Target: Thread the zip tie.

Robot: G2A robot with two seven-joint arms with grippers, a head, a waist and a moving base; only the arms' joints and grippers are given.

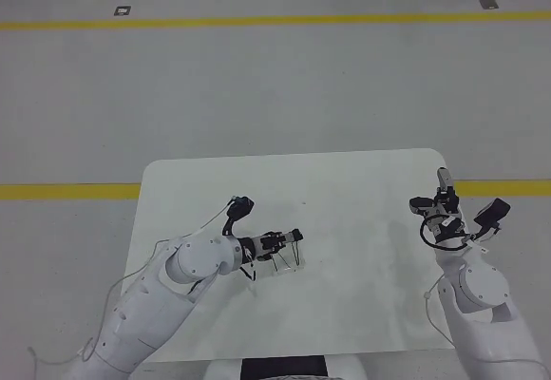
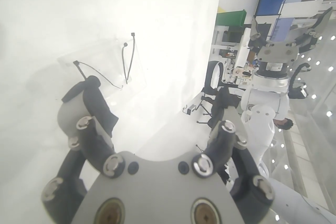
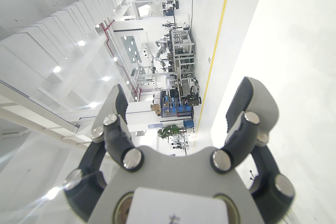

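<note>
Two black zip ties stand in a clear holder [image 2: 105, 64] on the white table [image 1: 370, 275]. One zip tie [image 2: 99, 74] has its head near one fingertip [image 2: 88, 83] of my left gripper [image 2: 155, 93] and curves away to the holder. The other zip tie [image 2: 133, 51] is bent into a narrow V. My left gripper [image 1: 283, 243] is open right beside the holder [image 1: 290, 262], with nothing between its fingers. My right gripper [image 3: 181, 101] is open and empty, held above the table's right edge [image 1: 434, 195], far from the ties.
The table's far part is bare white surface. A yellow floor line [image 1: 57, 191] runs behind the table. My right gripper [image 2: 288, 33] hangs in the background of the left wrist view, beyond the table's edge.
</note>
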